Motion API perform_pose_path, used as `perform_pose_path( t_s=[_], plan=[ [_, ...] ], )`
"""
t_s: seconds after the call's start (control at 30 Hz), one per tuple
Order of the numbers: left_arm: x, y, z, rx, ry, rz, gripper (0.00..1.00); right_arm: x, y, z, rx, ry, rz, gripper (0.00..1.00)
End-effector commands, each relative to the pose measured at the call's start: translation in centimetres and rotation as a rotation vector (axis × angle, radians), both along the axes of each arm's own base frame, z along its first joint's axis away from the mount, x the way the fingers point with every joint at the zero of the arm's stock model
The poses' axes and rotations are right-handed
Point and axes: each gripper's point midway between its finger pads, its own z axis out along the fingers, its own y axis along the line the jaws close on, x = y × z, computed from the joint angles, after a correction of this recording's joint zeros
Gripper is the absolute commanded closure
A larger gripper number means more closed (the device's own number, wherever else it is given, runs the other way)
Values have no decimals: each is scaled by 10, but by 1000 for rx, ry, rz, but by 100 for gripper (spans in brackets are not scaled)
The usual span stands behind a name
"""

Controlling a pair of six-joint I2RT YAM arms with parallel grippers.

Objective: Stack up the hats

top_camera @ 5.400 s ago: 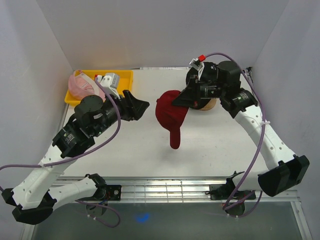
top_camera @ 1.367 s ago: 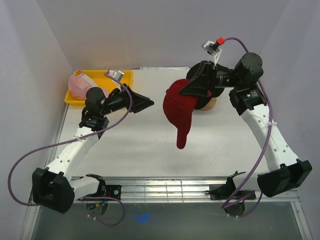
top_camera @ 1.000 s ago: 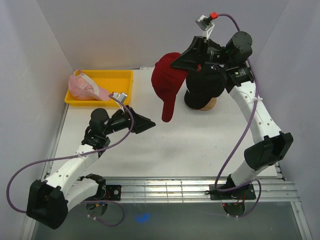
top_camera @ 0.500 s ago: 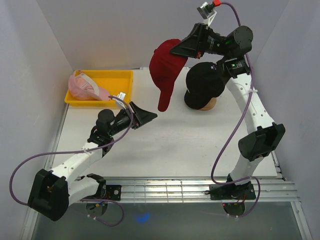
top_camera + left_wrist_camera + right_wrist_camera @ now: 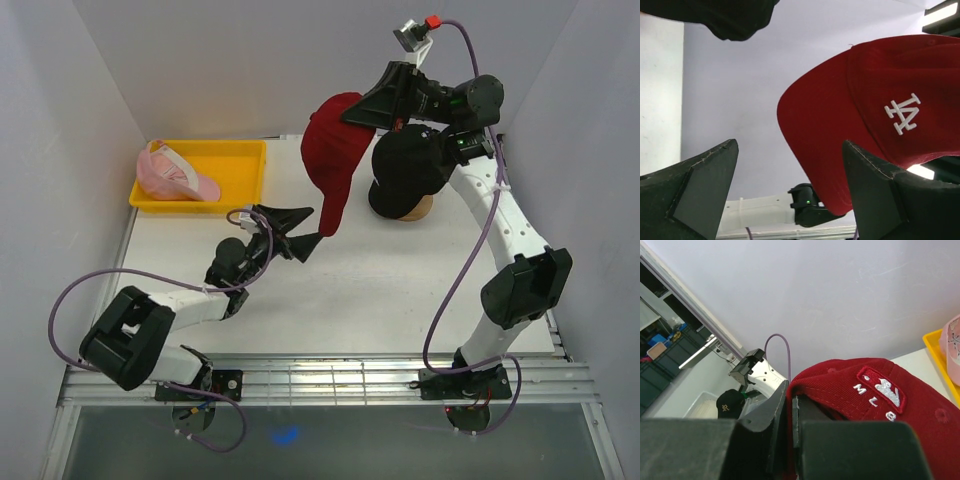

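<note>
My right gripper (image 5: pixel 365 108) is shut on the back edge of the dark red cap (image 5: pixel 330 150) and holds it high, with the brim hanging down. The right wrist view shows the jaws (image 5: pixel 790 405) pinching the cap's rim (image 5: pixel 875 400). A black cap (image 5: pixel 408 165) sits on the wooden stand (image 5: pixel 418 211) just to the right. My left gripper (image 5: pixel 308 227) is open, with its tips at the red brim's lower end. In the left wrist view the brim's tip reaches between my open fingers (image 5: pixel 705 190), close to the right one, and the white logo is above that one. A pink cap (image 5: pixel 170 172) lies in the tray.
The yellow tray (image 5: pixel 240 150) stands at the back left against the wall. White walls close in the table on the left, back and right. The black cap's edge (image 5: pixel 725 15) shows at the top of the left wrist view.
My right gripper has lifted the red cap higher, up beside the black cap. My left gripper has swung right and now points up at the brim's tip.
</note>
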Motion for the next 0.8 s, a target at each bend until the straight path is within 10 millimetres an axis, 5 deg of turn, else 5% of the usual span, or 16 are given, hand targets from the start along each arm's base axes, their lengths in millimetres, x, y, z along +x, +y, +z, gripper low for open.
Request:
perform_pose_path(
  t_s=[0.0,0.53,0.77],
  plan=[
    [7,-1,44,-216,6,43,6,-29,-10,22,67,-147,2,92],
    [15,-16,62,-330,42,18,8,-39,-3,-6,68,-169,-1,92],
    [3,-7,42,-295,88,35,6,-29,1,3,56,-187,-8,92]
  ],
)
